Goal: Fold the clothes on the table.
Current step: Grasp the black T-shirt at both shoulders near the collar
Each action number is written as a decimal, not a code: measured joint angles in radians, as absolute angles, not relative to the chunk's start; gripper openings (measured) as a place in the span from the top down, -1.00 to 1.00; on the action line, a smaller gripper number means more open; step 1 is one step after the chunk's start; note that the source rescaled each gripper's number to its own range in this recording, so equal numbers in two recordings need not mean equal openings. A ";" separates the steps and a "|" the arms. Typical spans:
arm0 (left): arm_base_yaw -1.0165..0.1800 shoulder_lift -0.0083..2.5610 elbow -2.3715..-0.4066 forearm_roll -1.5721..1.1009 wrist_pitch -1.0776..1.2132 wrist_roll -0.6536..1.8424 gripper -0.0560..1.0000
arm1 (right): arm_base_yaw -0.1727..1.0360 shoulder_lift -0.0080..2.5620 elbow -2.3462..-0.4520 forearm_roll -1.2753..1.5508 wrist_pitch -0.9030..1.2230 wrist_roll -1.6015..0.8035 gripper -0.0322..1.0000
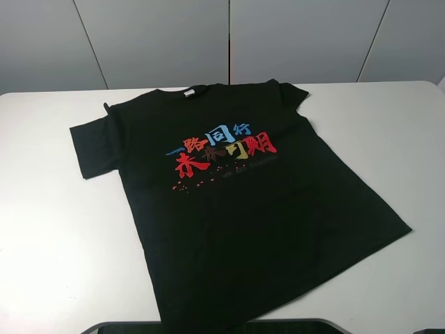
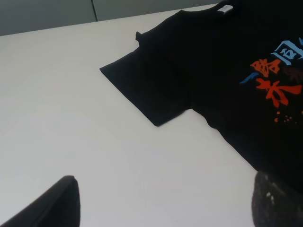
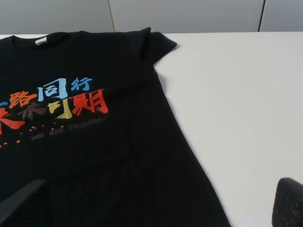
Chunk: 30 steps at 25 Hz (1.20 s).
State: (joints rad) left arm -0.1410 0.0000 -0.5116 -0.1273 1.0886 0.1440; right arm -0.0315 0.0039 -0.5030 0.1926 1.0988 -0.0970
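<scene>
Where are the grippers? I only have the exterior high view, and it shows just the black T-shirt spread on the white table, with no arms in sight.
Observer: The left gripper hangs open above bare table, beside the T-shirt and its sleeve.
Operator: And the right one?
Observer: The right gripper is open too, above the T-shirt's body below the print. One fingertip sits out over the table.
Operator: Does either hold cloth?
Observer: No. Both wrist views show nothing between the jaws.
</scene>
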 joint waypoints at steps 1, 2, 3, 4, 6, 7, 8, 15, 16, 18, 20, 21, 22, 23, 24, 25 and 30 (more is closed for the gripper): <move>-0.141 0.000 -0.512 -0.127 1.089 0.144 -0.96 | -0.031 0.004 -0.503 0.193 1.099 -0.097 -1.00; -0.141 0.000 -0.512 -0.127 1.089 0.144 -0.96 | -0.031 0.004 -0.503 0.193 1.098 -0.097 -1.00; -0.141 0.000 -0.512 -0.127 1.089 0.144 -0.96 | -0.031 0.004 -0.503 0.193 1.098 -0.097 -1.00; -0.141 0.000 -0.512 -0.127 1.089 0.144 -0.96 | -0.031 0.004 -0.503 0.193 1.098 -0.097 -1.00; -0.141 0.000 -0.512 -0.127 1.089 0.142 -0.96 | -0.031 0.004 -0.503 0.194 1.094 -0.086 -1.00; -0.141 0.000 -0.512 -0.127 1.089 0.142 -0.96 | -0.031 0.004 -0.503 0.199 1.089 -0.082 -1.00; -0.141 0.000 -0.512 -0.127 1.089 0.142 -0.96 | -0.031 0.004 -0.503 0.209 1.084 -0.079 -1.00; -0.141 0.031 -0.516 -0.129 1.089 0.142 -0.96 | -0.031 0.070 -0.524 0.275 1.076 -0.086 -1.00; -0.141 0.068 -0.522 -0.131 1.086 0.144 -0.96 | -0.031 0.120 -0.539 0.275 1.067 -0.093 -1.00; -0.141 0.164 -0.557 -0.134 1.074 0.170 -0.96 | -0.031 0.234 -0.580 0.286 1.036 -0.136 -1.00; -0.141 0.295 -0.610 -0.153 1.070 0.214 -0.96 | -0.031 0.370 -0.643 0.316 1.003 -0.198 -1.00; -0.141 0.365 -0.647 -0.163 1.065 0.243 -0.96 | -0.031 0.442 -0.678 0.334 0.988 -0.241 -1.00; -0.141 0.425 -0.688 -0.172 1.065 0.272 -0.96 | -0.031 0.502 -0.710 0.350 0.975 -0.289 -1.00; -0.141 0.499 -0.724 -0.189 1.065 0.306 -0.96 | -0.031 0.579 -0.752 0.364 0.971 -0.344 -1.00; -0.141 0.573 -0.776 -0.205 1.063 0.335 -0.96 | -0.031 0.657 -0.799 0.379 0.967 -0.392 -1.00; -0.141 0.632 -0.812 -0.218 1.058 0.371 -0.96 | -0.031 0.724 -0.842 0.384 0.967 -0.452 -1.00; -0.141 0.940 -0.994 -0.312 1.046 0.540 -0.96 | -0.031 1.102 -1.147 0.438 1.017 -0.737 -1.00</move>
